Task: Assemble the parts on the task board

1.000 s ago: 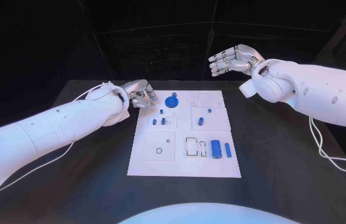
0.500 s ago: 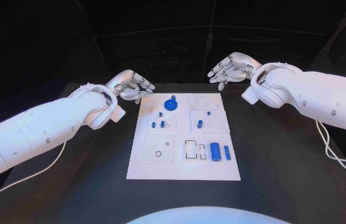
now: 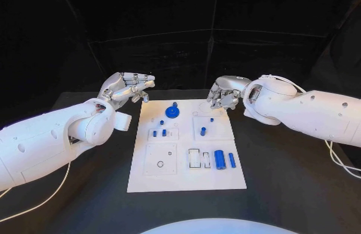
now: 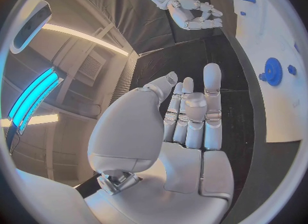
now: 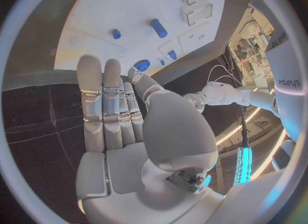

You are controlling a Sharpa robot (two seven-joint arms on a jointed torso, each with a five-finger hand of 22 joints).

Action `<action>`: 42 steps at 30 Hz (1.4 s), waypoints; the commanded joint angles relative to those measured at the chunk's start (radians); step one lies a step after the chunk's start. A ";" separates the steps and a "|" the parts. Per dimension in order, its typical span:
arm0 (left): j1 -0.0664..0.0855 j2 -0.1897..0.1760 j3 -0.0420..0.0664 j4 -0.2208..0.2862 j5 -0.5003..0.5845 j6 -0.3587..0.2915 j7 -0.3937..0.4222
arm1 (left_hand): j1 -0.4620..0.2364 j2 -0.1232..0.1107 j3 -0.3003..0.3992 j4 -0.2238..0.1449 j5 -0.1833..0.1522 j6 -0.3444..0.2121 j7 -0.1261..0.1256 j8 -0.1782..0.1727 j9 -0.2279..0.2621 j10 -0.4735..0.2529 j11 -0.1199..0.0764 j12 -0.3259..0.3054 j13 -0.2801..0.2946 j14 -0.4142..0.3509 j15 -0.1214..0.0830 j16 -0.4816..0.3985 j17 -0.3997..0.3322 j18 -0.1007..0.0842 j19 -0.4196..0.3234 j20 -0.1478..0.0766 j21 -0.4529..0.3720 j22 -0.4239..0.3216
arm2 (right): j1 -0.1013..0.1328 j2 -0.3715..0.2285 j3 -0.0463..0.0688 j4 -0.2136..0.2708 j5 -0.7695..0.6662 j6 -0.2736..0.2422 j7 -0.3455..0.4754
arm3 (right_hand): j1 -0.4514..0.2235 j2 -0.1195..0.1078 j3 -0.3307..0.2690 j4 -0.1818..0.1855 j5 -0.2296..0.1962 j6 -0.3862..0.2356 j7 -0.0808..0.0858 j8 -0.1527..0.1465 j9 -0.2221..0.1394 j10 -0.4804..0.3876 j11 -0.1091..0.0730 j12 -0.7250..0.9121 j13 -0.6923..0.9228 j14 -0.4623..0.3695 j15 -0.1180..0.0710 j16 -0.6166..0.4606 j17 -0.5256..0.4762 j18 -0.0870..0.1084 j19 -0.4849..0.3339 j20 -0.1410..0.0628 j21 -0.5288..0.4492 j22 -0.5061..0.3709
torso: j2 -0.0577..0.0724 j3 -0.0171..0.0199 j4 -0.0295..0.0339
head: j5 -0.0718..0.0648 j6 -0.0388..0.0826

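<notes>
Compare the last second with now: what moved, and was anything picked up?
The left hand rose off the board's far-left corner and hangs open. The right hand came down to the far-right corner, empty. Nothing was picked up; the blue parts kept their places.

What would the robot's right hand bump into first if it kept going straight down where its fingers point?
Probably the task board. The right hand hangs over the board's far edge, fingers pointing down, near the empty round outline. Depth is hard to judge, so it might land just beyond the board.
</notes>
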 commanded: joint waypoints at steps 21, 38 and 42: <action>-0.002 -0.010 -0.001 0.022 0.109 0.034 0.066 | -0.006 -0.001 -0.010 0.001 -0.003 -0.004 -0.003 0.006 0.001 -0.002 0.000 0.014 0.004 -0.012 0.001 -0.012 -0.011 0.007 -0.005 -0.002 -0.014 -0.006 | -0.065 0.029 -0.001 -0.021 -0.163 0.042 -0.059 | -0.033 -0.041 0.090 0.017 -0.003 -0.033 -0.001 -0.006 0.003 -0.042 0.010 -0.031 -0.012 -0.013 0.016 0.018 0.079 -0.026 -0.046 0.021 0.243 0.236 | 0.000 0.0027 0.0008 | 0.001 0.000; -0.004 -0.010 -0.001 0.022 0.109 0.045 0.058 | -0.003 0.000 -0.014 0.000 -0.003 -0.010 0.000 0.005 0.000 -0.011 0.003 0.019 0.006 -0.011 0.003 -0.010 -0.009 0.006 -0.004 -0.001 -0.018 -0.010 | -0.102 0.051 -0.001 -0.058 -0.130 0.043 -0.036 | -0.029 -0.054 0.127 0.022 0.005 -0.022 0.012 -0.001 0.005 -0.043 0.015 -0.028 -0.008 -0.019 0.015 0.014 0.101 -0.030 -0.033 0.029 0.344 0.339 | 0.003 0.0021 0.0002 | 0.006 -0.001; -0.005 -0.010 -0.001 0.021 0.109 0.045 0.057 | -0.003 0.000 -0.014 0.000 -0.003 -0.011 0.001 0.004 0.000 -0.013 0.004 0.020 0.006 -0.010 0.003 -0.009 -0.007 0.006 -0.003 -0.001 -0.019 -0.011 | -0.104 0.055 -0.001 -0.064 -0.129 0.045 -0.033 | -0.024 -0.048 0.144 0.023 -0.001 -0.006 0.011 0.003 0.008 -0.033 0.013 -0.022 -0.006 -0.021 0.014 0.013 0.106 -0.030 -0.035 0.030 0.358 0.352 | 0.003 0.0018 0.0002 | 0.005 -0.003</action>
